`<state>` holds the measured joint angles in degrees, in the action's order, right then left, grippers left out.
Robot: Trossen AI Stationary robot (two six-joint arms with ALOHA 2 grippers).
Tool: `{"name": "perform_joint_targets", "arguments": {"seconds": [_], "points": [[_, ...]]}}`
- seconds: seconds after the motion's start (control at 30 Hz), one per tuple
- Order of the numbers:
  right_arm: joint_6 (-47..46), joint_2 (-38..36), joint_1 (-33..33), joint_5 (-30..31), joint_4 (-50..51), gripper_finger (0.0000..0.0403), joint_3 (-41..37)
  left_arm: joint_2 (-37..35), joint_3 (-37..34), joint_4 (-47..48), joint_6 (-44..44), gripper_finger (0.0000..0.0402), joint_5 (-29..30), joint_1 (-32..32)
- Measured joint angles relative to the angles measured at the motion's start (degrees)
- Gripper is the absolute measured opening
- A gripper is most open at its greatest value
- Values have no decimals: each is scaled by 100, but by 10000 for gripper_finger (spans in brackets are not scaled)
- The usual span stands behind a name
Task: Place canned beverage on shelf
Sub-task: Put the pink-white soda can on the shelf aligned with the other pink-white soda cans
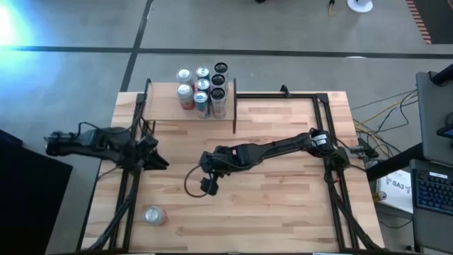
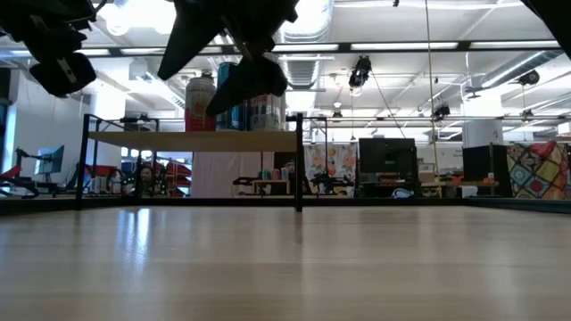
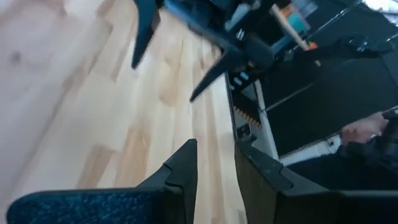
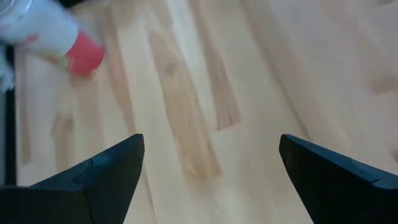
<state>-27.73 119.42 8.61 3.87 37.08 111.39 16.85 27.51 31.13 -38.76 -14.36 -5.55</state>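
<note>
right gripper (image 1: pixel 207 185) fingers spread wide, empty, mid-table, aimed toward upright can (image 1: pixel 155 215) | left gripper (image 1: pixel 159 161) nearly closed, empty, moving | shelf (image 1: pixel 164 106) already stocked

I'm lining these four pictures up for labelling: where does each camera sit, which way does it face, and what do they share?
High: overhead, straight down on table, shelf, both arms.
Low: table height, level toward the shelf; arms come in from above.
Left wrist: past the left hand, narrowly parted, at the right arm and table edge.
Right wrist: past the open right hand at wood and the upright can.
Shared: that can also shows from above.
</note>
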Motion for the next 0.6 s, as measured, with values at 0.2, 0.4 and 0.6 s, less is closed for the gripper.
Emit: {"name": "perform_joint_targets", "arguments": {"seconds": [0.2,0.4,0.6], "points": [[603,-26,-220,-899,-72,364,-200,895,11,-413,-664,77,343,-787],[1271,-463,-309,-1424,515,364,-568,1517,277,-626,-1197,77,1071,-1399],[1487,-1538,-421,-1459,-79,364,-1951,1970,1122,465,-1268,77,1227,-1556]]}}
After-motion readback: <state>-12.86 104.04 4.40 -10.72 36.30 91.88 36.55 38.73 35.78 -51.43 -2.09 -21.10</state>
